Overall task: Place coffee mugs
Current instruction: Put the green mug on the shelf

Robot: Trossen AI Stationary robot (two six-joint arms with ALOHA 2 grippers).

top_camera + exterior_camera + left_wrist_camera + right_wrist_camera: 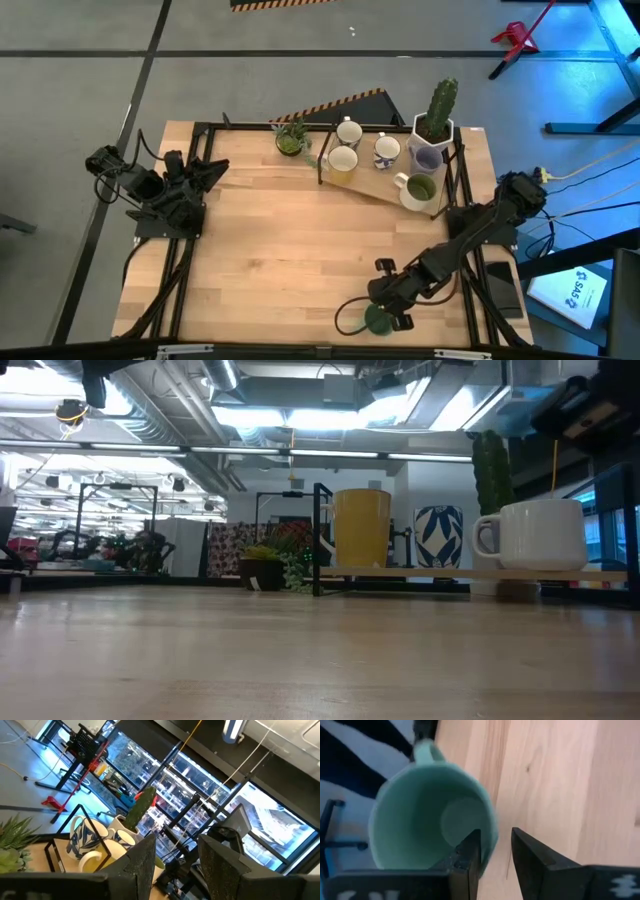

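The right gripper [495, 857] straddles the rim of a green mug [432, 815] at the surface's [290, 250] near right edge, the shelf [375, 185] lying diagonally beyond, far nearer this arm.

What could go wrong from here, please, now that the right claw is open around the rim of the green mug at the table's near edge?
1. The right claw straddles only the green mug's rim wall, one finger inside, so the mug could tilt or slip when lifted.
2. The mug sits at the table's near edge, so a slip might send it to the floor.
3. The shelf already holds mugs and has the cactus pot behind it, which the carried mug could bump.
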